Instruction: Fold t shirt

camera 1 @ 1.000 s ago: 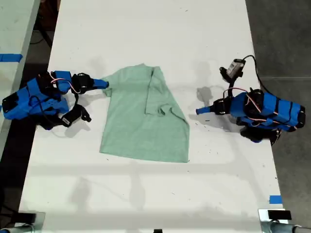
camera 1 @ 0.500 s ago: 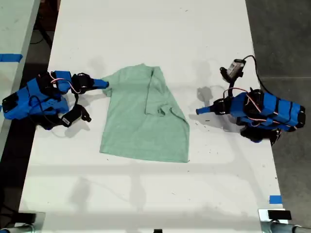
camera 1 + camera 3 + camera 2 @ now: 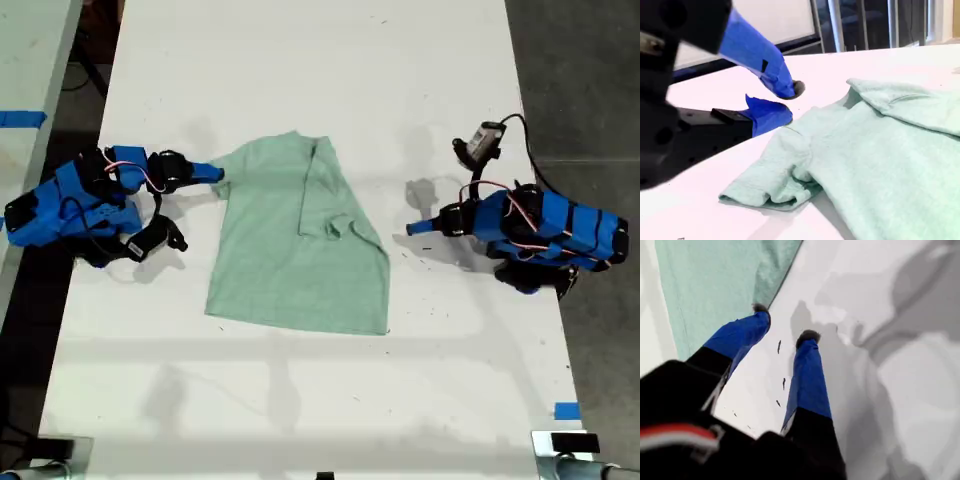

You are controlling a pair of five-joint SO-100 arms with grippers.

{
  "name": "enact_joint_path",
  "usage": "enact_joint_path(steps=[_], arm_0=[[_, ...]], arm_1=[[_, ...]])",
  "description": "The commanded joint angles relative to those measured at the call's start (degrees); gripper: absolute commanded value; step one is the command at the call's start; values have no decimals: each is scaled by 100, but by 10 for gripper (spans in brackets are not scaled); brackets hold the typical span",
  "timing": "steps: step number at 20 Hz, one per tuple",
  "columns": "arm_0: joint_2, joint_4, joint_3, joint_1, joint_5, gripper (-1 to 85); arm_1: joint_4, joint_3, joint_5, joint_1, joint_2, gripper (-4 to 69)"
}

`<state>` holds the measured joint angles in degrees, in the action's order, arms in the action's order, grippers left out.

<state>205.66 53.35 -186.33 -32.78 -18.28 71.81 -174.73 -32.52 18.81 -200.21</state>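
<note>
At the middle of the white table [image 3: 300,400], the t shirt [image 3: 290,260] lies half folded, one side already doubled over.
On the exterior view's right, my first gripper [image 3: 785,325] hangs over bare table just beside the shirt's edge, jaws narrowly parted and holding nothing. On the exterior view's left, my second gripper [image 3: 785,102] sits low by the unfolded sleeve [image 3: 775,180], jaws slightly apart and empty, tips just short of the cloth. I judge the step in hand to be the second side fold: the next move calls for my second gripper to close on that sleeve edge, lift it and carry it across toward the folded side without dragging the shirt.
</note>
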Motion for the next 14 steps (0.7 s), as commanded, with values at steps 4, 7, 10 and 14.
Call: enact_joint_path(steps=[4, 7, 10, 14], arm_0=[[44, -79, -220, -9, -26, 37], [44, -79, -220, -9, -26, 37], [44, -88, -220, -9, -44, 38], [44, -97, -220, -18, -70, 40]], arm_1=[[53, -343, 79, 62, -70, 147], [97, -343, 149, 79, -70, 111], [149, -343, 237, 105, -70, 73], [202, -343, 316, 149, -70, 56]])
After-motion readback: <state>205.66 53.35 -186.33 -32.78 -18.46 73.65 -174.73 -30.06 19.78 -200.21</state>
